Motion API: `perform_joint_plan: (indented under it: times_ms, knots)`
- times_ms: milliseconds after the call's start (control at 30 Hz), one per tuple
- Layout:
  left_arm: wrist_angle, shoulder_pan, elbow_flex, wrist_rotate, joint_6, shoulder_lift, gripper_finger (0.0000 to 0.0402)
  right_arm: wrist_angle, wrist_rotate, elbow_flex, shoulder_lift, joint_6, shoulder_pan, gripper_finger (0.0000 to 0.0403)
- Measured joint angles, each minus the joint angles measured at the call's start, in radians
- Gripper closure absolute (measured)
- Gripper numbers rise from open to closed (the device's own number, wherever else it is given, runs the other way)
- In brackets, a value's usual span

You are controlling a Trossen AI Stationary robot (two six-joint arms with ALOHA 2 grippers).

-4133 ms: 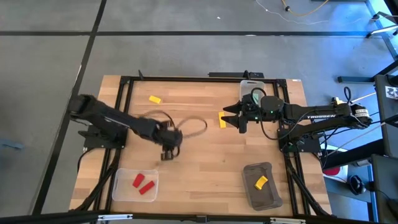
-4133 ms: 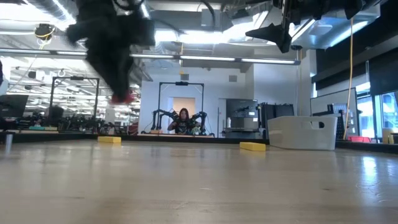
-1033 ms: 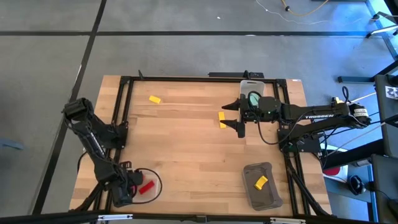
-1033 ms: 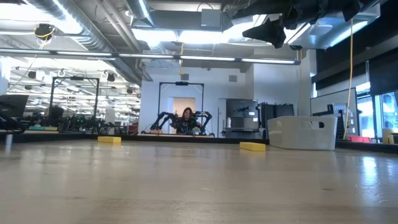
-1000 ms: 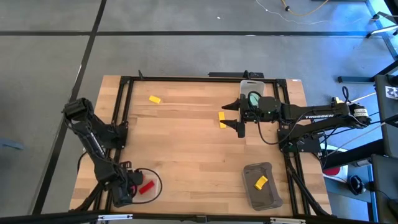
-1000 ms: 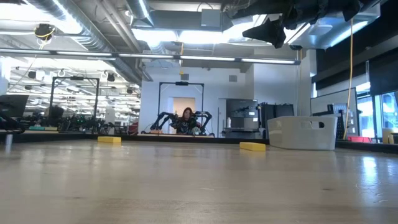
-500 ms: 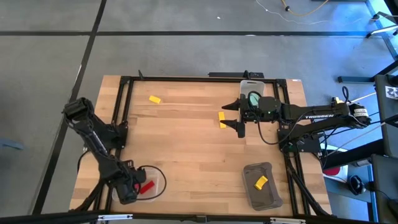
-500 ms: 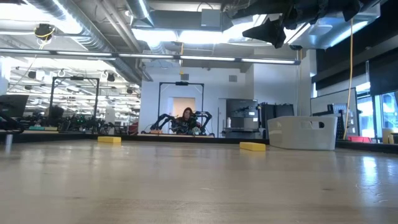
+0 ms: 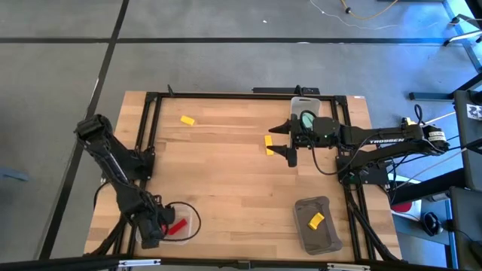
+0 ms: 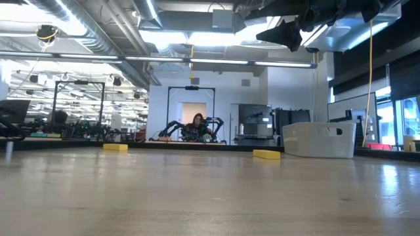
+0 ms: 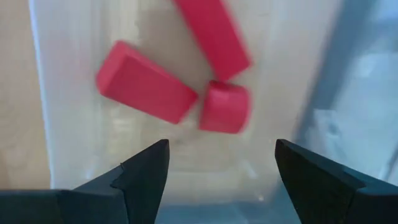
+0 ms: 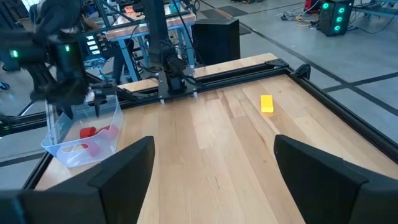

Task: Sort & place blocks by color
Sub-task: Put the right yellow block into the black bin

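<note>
The left hand [image 11: 217,180] hung wide open and empty over the clear bin [image 9: 192,218], where three red blocks [image 11: 146,82] lay. The right hand [image 9: 290,143], open and empty, hovered beside a yellow block [image 9: 269,144] on the worktop [image 9: 233,181].

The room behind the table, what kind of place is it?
Probably a robotics lab or workshop: another robot arm rig stands behind, more workbenches fill the left, and bare ducts and strip lights run overhead.

Two dark jointed arms are seen, a black cable looped beside the left gripper [image 9: 153,229], white lettering printed along the right arm [image 9: 384,139], its fingers [image 12: 124,168] broad, dark and tapered.
</note>
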Motion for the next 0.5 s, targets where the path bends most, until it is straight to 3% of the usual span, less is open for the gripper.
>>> perform_joint_plan:
  times_ms: [100,233,433,500]
  knots:
    - [0.009,0.013,0.003,-0.027,0.000,-0.094,0.0119,0.000,0.000,0.000,0.000,0.000,0.000,0.0073]
    - [-0.016,0.082,0.004,-0.180,0.022,-0.279,0.0119,0.000,0.000,0.000,0.000,0.000,0.000,0.0073]
    - [-0.004,0.359,0.005,-0.523,0.263,-0.507,0.0119,0.010,0.000,0.000,0.000,0.000,0.000,0.0073]
    - [0.050,0.479,0.005,-0.580,0.401,-0.567,0.0119,0.018,0.001,0.000,0.000,0.000,0.000,0.0073]
